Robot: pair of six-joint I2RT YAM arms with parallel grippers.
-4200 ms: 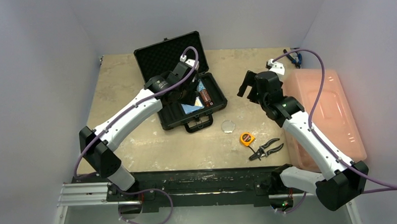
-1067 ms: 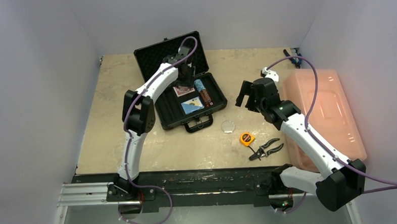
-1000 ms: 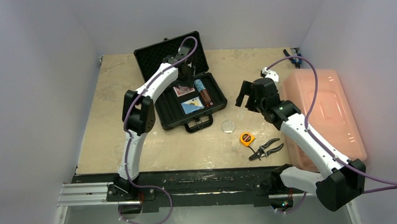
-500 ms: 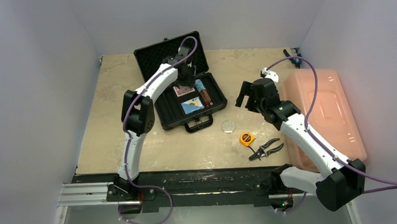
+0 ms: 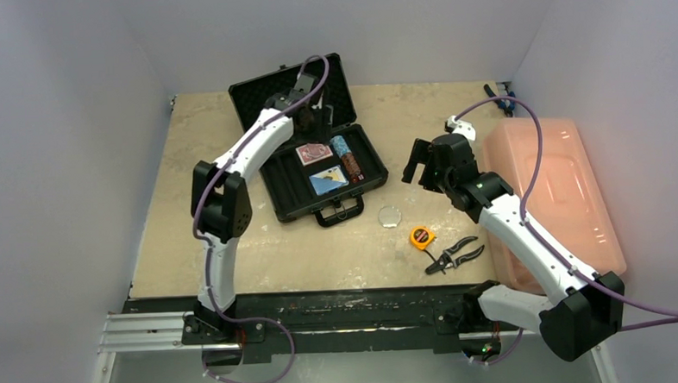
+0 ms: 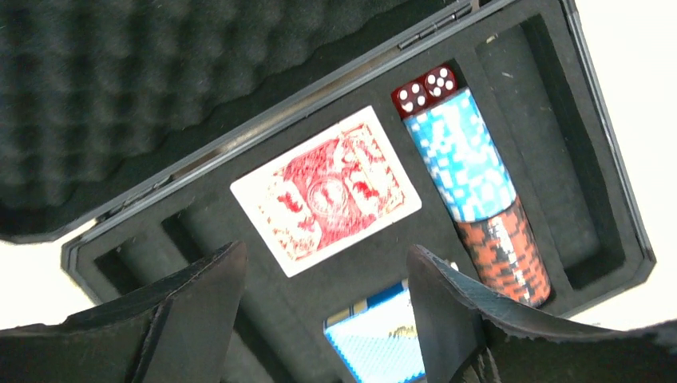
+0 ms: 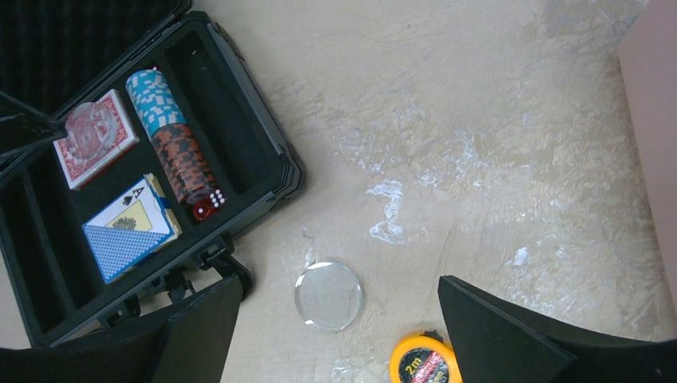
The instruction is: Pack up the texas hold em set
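My left gripper (image 6: 323, 259) hangs over the open case (image 6: 543, 159), jaws apart, nothing between them. Below it, the red deck (image 6: 326, 191) lies flat in its foam slot. Beside the deck, the chips (image 6: 479, 199) fill one channel, the blue stack butted against the orange stack, with two dice (image 6: 423, 89) at the blue end. The blue deck (image 7: 128, 227) sits in the slot next to the red deck, nearer the handle.

My right gripper (image 7: 339, 283) stands wide and empty above the table (image 7: 479, 120). One disc (image 7: 329, 295) lies on the table just outside the case, near the handle. A tape measure (image 7: 423, 363) lies near the disc.
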